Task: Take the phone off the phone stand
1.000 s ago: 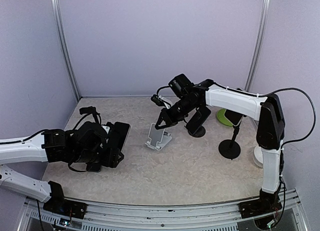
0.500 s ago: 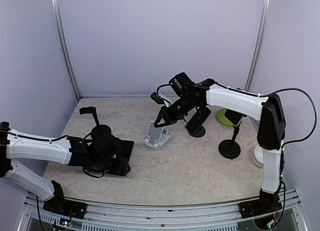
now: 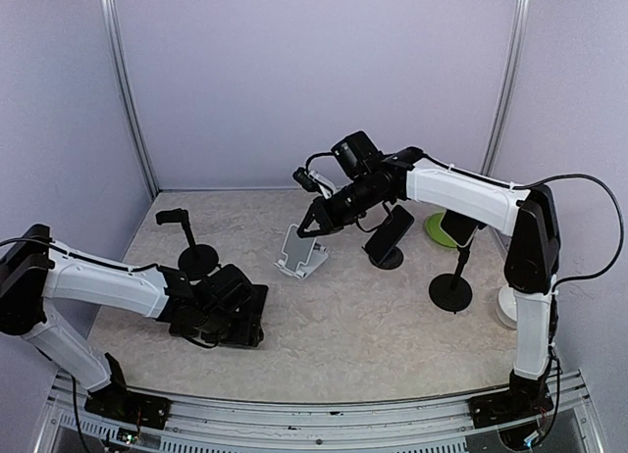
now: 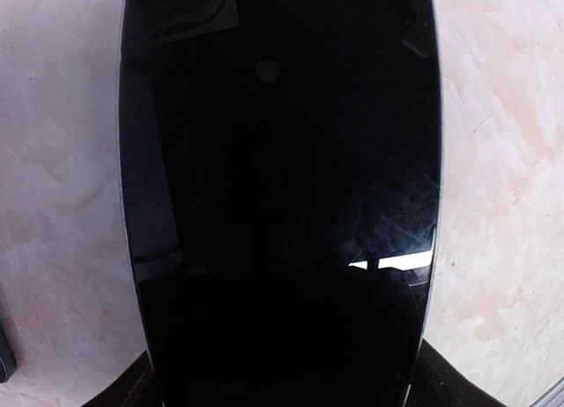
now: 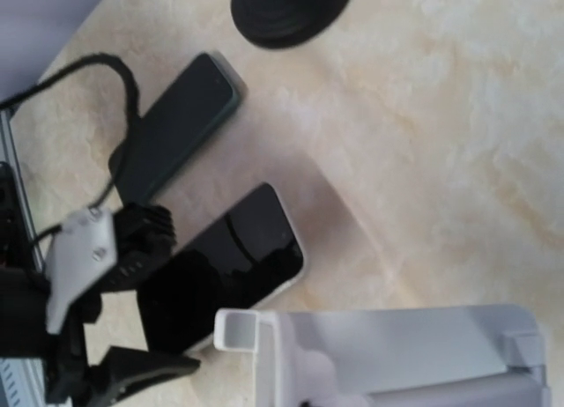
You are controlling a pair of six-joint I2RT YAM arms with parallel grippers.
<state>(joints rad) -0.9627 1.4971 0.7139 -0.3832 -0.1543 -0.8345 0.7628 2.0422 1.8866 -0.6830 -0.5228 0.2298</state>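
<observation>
Down and forward goes the left arm since a second ago, and the phone (image 3: 250, 311) is now at the table's (image 3: 373, 335) near-left, well apart from the white phone stand (image 3: 297, 254).
Left fingers (image 4: 445, 385) are spread wide and clamped across the black phone, screen up. It lies flat on the marbled table or just above it; contact is hard to call. Mid-table, the right fingers (image 3: 316, 227) are pressed together, pinching the stand's top edge, and the stand has shifted back-left with them. Just to its right, a second phone (image 3: 394, 227) leans on a black stand (image 3: 389, 260).
</observation>
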